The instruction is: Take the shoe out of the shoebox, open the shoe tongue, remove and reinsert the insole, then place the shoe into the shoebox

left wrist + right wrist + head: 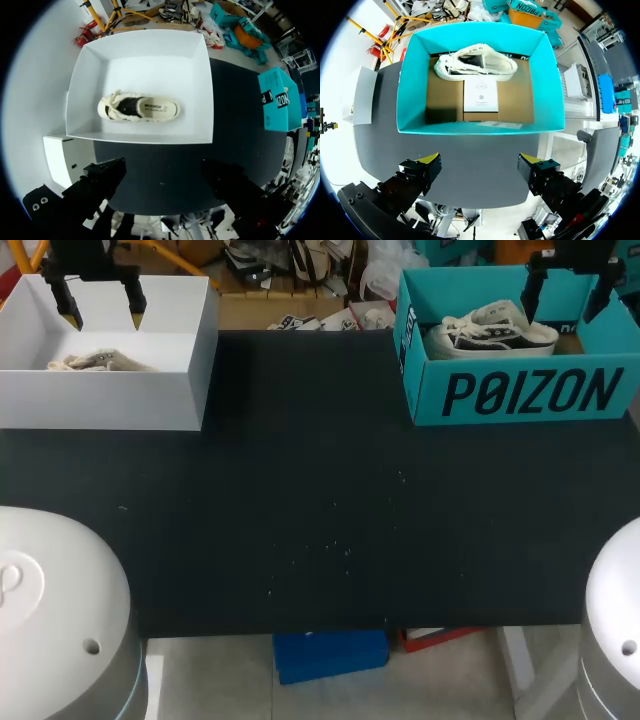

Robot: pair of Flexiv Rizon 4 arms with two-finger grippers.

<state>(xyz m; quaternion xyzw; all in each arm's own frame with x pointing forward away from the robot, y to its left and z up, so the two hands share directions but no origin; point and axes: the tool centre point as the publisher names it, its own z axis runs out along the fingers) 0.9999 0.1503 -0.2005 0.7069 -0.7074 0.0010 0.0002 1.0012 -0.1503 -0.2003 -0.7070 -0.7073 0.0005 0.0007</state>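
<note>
- 2 shoeboxes stand at the far corners of the black table [320, 510]: a white box [100, 395] on the left and a teal box [520, 390] on the right.
- A cream shoe [100, 362] stands upright on the floor of the white box. The left wrist view shows it near the middle of the box [145, 55], with the shoe's [140, 107] cream insole showing.
- A dark and white shoe [490, 332] sits in the teal box. In the right wrist view it [477, 62] lies against the far wall of the box [480, 32], just beyond a white card [481, 93] on the brown floor.
- The left gripper [101, 315] hangs above the white box with its fingers apart and nothing between them. From its own wrist camera, the gripper [165, 180] looks down past the near rim.
- The right gripper [565, 302] hangs above the teal box, also spread wide and empty, and its own view [480, 162] shows the same.
- As I read it, the task has not started: neither shoe is out of its box and neither is touched.
- All 5 steps are left: lifting a shoe out, opening the tongue, pulling out the insole, putting it back, then boxing the shoe.
- I cannot tell which of the 2 shoes is meant.
</note>
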